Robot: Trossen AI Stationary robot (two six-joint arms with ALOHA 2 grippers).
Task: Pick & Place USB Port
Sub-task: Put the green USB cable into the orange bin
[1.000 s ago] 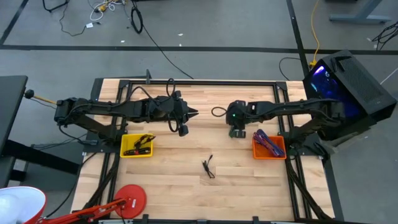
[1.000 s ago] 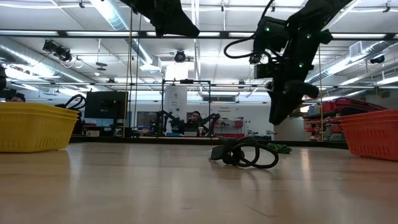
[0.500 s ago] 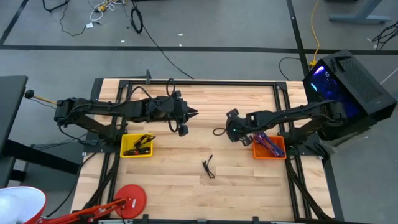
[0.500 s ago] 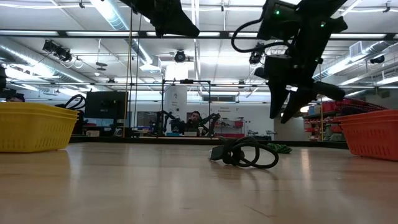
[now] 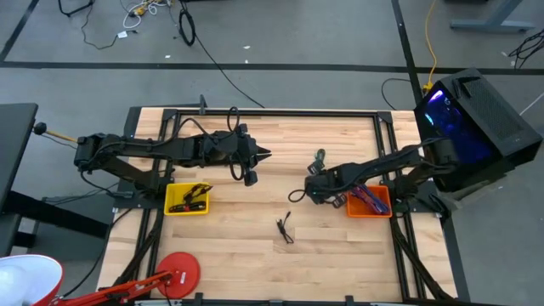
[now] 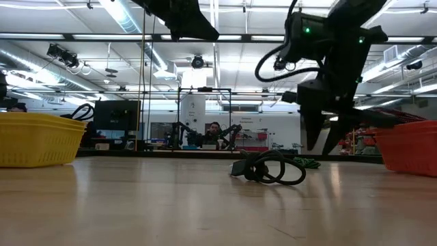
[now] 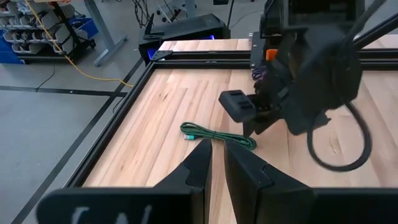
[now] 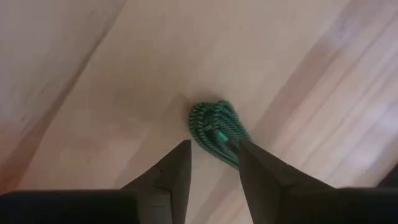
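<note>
Green USB cable (image 8: pixel 216 129) lies coiled on the bare wooden worktop (image 5: pixel 238 255), towards its far side and right of centre, directly ahead of the right arm's tool (image 8: pixel 214 145). That tool points down just above the wood with its two fingers parted and nothing between them, the coil just beyond the tips. A second, black cable (image 5: pixel 285 229) lies loose nearer the middle of the worktop. An orange basket (image 5: pixel 350 205) of cables stands just beside the right arm, a yellow basket (image 5: pixel 172 207) on the opposite side. The left arm's tool (image 5: pixel 264 155) hangs above the worktop, closed and empty.
</note>
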